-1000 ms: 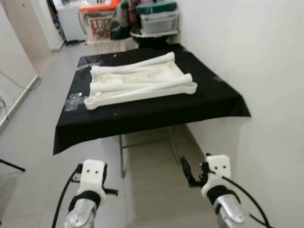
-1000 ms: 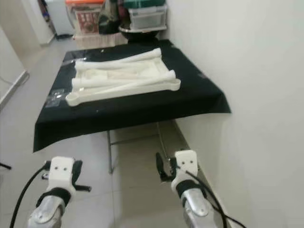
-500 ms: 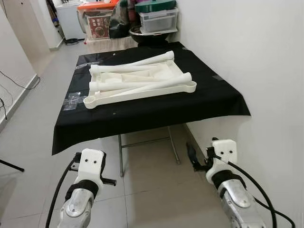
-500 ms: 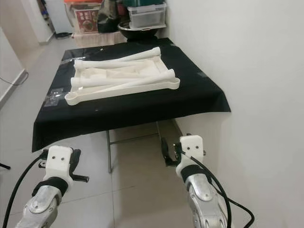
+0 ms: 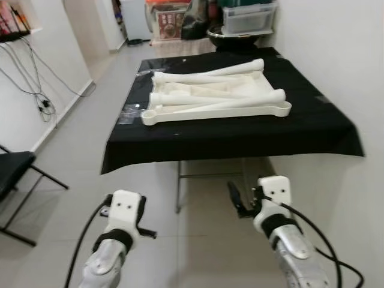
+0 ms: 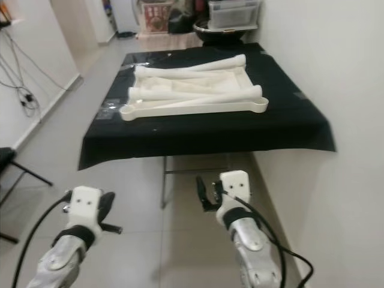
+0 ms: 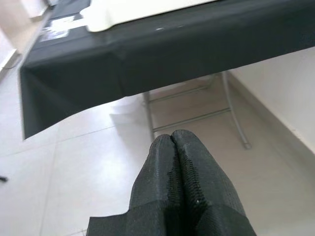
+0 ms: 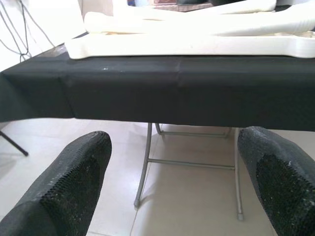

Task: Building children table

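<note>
White plastic parts of the children table lie on a black-clothed folding table [image 5: 240,135] ahead of me. A flat tabletop panel [image 5: 207,95] carries several long round legs; one leg [image 5: 216,111] lies along its near edge and another leg [image 5: 210,75] at the far side. Both grippers are held a little above table height over the floor, short of the table's near edge. My left gripper [image 7: 172,137] is shut with nothing between its fingers. My right gripper [image 8: 174,142] is open, its fingers [image 8: 78,172] wide apart, facing the cloth's front drape.
A white wall [image 5: 360,90] runs close along the right side. A black chair [image 5: 15,174] stands at the left, with cables [image 5: 30,66] on the left wall. Bins and a bowl [image 5: 240,24] sit behind the table. Metal legs [image 5: 180,192] show under the cloth.
The camera has swung, so the table now sits further right and the chair and cables have come into view at the left. Both grippers stay a little above table height.
</note>
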Controlling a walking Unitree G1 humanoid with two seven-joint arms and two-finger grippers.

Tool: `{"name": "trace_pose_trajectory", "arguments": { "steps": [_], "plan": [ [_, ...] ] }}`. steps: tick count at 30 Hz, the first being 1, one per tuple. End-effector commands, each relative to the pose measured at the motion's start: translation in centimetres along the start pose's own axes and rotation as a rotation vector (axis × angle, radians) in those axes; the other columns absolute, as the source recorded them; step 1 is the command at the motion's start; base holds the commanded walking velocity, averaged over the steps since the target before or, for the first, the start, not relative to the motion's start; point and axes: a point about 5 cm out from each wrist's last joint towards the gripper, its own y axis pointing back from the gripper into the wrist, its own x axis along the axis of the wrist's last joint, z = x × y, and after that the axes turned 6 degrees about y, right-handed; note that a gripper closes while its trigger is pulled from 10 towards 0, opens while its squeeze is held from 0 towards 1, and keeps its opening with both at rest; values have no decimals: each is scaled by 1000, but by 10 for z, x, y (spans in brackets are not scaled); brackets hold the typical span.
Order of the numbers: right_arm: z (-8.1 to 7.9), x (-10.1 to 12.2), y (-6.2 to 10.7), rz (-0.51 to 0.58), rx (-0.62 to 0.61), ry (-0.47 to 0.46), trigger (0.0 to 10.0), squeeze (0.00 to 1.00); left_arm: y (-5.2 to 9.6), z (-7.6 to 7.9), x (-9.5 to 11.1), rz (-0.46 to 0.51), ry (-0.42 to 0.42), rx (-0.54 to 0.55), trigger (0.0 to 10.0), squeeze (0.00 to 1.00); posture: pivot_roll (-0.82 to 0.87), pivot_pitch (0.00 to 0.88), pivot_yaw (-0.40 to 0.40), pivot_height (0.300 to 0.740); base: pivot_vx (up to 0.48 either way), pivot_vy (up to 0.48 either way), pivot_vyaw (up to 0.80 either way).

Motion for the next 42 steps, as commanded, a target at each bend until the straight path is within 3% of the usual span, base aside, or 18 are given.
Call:
{"name": "trace_pose_trajectory", "arguments": {
  "steps": [1,11,15,42],
  "plan": [
    [-2,0,0,-10,4,16,10000,0,0,-1,1,3,3,-19,10000,0,-112,26,44,740,300,0,800],
    [-6,2,2,28,58,37,10000,0,-7,4,15,53,-1,-52,10000,0,-110,34,44,740,383,0,480],
    [-5,-2,0,-10,42,33,10000,0,-9,5,20,66,-3,-63,10000,0,-111,37,46,740,396,0,0],
    [-10,7,-3,58,120,-97,10000,0,-19,14,34,104,-34,-156,10000,0,-112,48,66,740,361,0,0]
  ]
}}
